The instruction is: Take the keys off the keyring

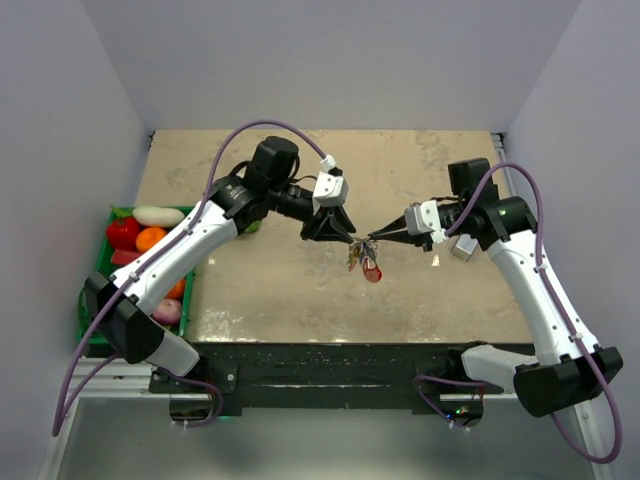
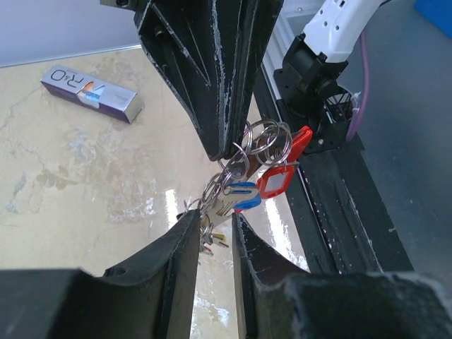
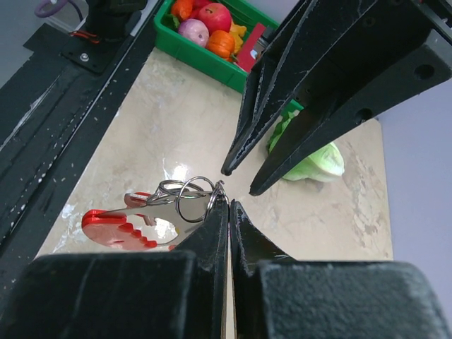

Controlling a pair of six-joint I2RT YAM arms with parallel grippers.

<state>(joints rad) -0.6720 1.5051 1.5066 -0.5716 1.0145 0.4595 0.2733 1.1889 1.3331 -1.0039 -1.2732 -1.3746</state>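
My right claw (image 3: 228,205) is pinched shut on the keyring (image 3: 187,192), holding the bunch up over the middle of the surface (image 1: 280,290). The keys (image 2: 236,198) hang below the rings, blue and red heads side by side, w/ the red fob (image 3: 99,219) sticking out sideways. My left claw (image 2: 215,217) sits tip to tip w/ the right one, jaws at a narrow gap, and the rings at the top of the bunch are at that gap; can't tell if the pads actually touch metal. It's tight: the right claw's black fingers are directly above the bunch in the left wrist view, and in the right wrist view my own fingers hide most of the keys. Around us: a purple-and-silver box (image 2: 88,92) lying flat, well apart from the bunch; a lettuce (image 3: 314,164) behind the left claw; a green bin (image 3: 201,65) of fruit & veg at the surface's left side.
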